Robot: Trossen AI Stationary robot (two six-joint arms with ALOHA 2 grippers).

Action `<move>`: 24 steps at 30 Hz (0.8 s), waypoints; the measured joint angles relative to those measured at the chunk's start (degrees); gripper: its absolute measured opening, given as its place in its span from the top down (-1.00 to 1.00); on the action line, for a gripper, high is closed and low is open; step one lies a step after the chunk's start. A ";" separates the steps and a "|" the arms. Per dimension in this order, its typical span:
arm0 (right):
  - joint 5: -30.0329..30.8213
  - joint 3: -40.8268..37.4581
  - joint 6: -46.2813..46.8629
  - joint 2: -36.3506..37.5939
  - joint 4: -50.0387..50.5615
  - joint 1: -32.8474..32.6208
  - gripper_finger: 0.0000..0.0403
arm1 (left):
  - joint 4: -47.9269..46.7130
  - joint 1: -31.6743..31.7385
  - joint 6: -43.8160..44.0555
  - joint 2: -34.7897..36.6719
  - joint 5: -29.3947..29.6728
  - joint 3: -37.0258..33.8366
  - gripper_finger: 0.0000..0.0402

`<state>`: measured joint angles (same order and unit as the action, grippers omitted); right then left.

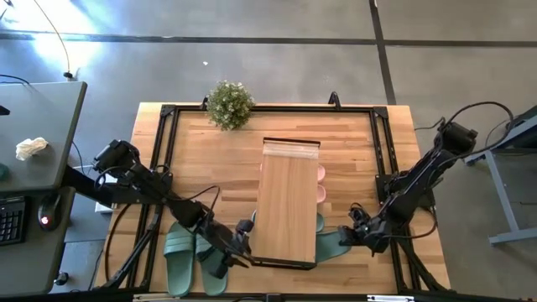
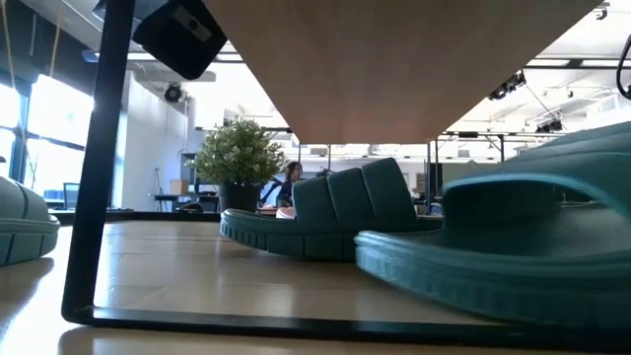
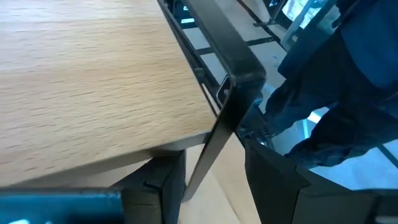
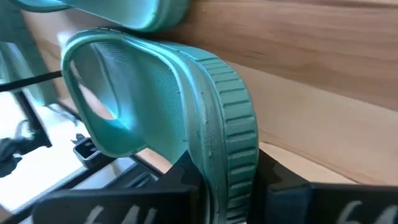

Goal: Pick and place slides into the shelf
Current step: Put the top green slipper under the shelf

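The shelf (image 1: 286, 201) lies at the worktop's (image 1: 201, 159) centre, its plank top running from twelve to six o'clock. The right tool (image 1: 356, 230), at about four o'clock beside the shelf's near right corner, pinches the sole edge of a green slide (image 4: 211, 124) between its fingers (image 4: 292, 196). The left tool (image 1: 239, 245), at about seven o'clock by the shelf's near left corner, is spread and holds nothing. A green pair (image 1: 193, 256) lies just left of it; pink slides (image 1: 320, 183) peek from the shelf's right edge. A plant (image 1: 229, 104) stands at twelve.
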<state>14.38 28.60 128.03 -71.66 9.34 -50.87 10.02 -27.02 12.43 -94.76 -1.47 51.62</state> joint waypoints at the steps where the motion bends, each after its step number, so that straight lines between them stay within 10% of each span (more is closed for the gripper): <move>1: 0.31 0.00 0.00 -0.43 -0.90 0.04 0.82 | 0.00 -0.01 0.04 0.00 -0.03 0.06 0.26; 24: 2.39 3.67 -0.71 -12.90 -15.36 0.78 0.79 | -0.33 -0.01 1.40 0.06 0.87 0.08 0.26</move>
<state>16.77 32.27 127.32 -84.56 -6.02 -50.09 9.69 -27.03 13.82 -94.70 -0.60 51.70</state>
